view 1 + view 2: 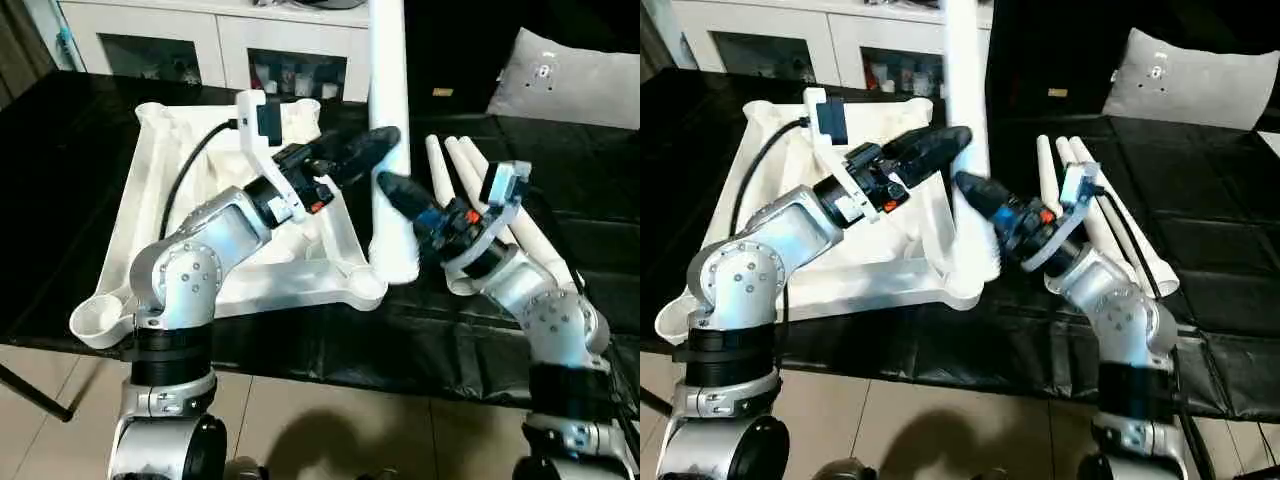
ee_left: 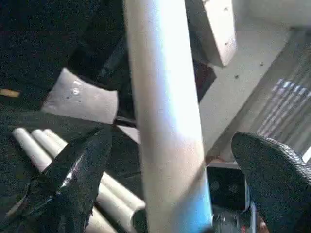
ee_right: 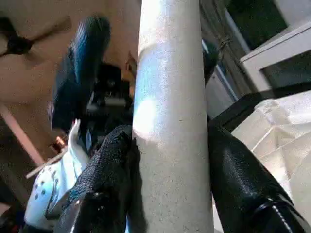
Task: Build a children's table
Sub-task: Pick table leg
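**Leg held upright in the air, right jaws pinching it**

The right gripper (image 1: 392, 190) is clamping the upright leg (image 1: 388, 120), one finger (image 3: 104, 179) pressing on each side of the shaft. The left gripper (image 1: 958, 140) is reaching in from the other side with its jaws spread wide; the leg is passing between its fingers (image 2: 73, 170) with gaps on both sides. Below the jaws, the foot of the leg is hanging free beside the near corner of the upturned top (image 1: 160, 180), which is lying on the black worktop (image 1: 60, 200). Three spare legs (image 1: 470, 170) are lying side by side just beyond the right gripper
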